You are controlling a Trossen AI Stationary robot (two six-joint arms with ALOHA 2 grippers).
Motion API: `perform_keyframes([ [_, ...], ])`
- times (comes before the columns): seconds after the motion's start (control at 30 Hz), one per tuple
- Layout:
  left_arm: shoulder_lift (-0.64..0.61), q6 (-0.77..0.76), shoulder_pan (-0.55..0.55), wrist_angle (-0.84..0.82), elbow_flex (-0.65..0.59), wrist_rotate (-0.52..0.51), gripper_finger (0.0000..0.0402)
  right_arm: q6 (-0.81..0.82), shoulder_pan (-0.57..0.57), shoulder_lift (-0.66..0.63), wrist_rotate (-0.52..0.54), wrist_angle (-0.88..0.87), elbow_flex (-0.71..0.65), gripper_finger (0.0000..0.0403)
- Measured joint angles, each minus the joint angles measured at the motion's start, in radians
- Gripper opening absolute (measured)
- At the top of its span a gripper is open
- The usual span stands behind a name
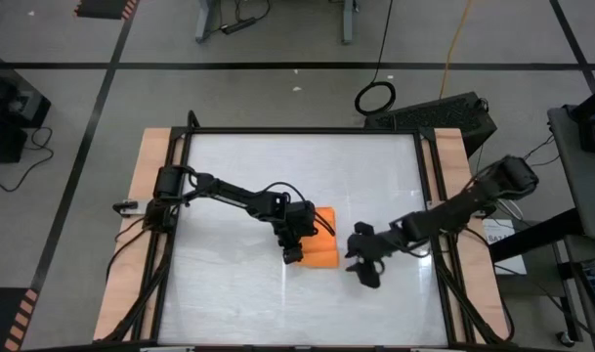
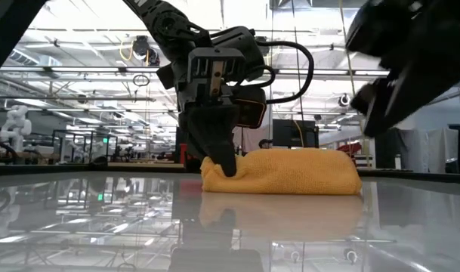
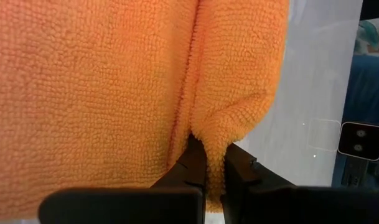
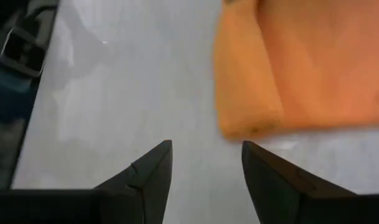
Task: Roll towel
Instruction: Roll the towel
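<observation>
- The towel (image 1: 319, 252) lies folded into a thick orange bundle near the middle of the white worktop (image 1: 229, 176), slightly toward the front edge.
- In the low view the towel (image 2: 290, 172) reads as a low, rounded mound resting flat on the glossy surface, its reflection showing beneath it.
- The left claw (image 1: 294, 252) comes down on the towel's left end; its 2 fingers (image 3: 192, 165) are pinched nearly together with a fold of the orange cloth (image 3: 114, 93) caught between them.
- From table height, the left claw (image 2: 223, 162) points down at a slant, its tips pressed into the bundle's left end at worktop level.
- The right claw (image 1: 363, 269) sits just beside the towel's right end, apart from it, not touching the cloth.
- The right claw (image 4: 206, 163) stands about half open, nothing between its 2 dark fingers (image 4: 153, 168); bare white worktop shows in the gap, and the towel's corner (image 4: 251, 118) lies just beyond the tips.
- In the low view the right arm is a dark blurred shape (image 2: 411, 53) above and to the right of the bundle.
- No readable writing, brand or label on the towel or the claws. A small tag on a dark object beyond the worktop edge (image 3: 361, 140) is too small to read.
</observation>
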Motion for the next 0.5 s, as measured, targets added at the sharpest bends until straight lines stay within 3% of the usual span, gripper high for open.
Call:
perform_keyframes([
  [0.33, 0.0, 0.0, 0.002, 0.003, 0.0, 0.0, 0.002, -0.348, 0.121, 0.008, 0.205, 0.033, 0.0, 0.0184],
  [0.5, 0.0, 0.001, 0.015, 0.003, 0.0, 0.013, 0.0019, -0.439, 0.107, 0.054, 0.216, 0.089, 0.0, 0.0184],
])
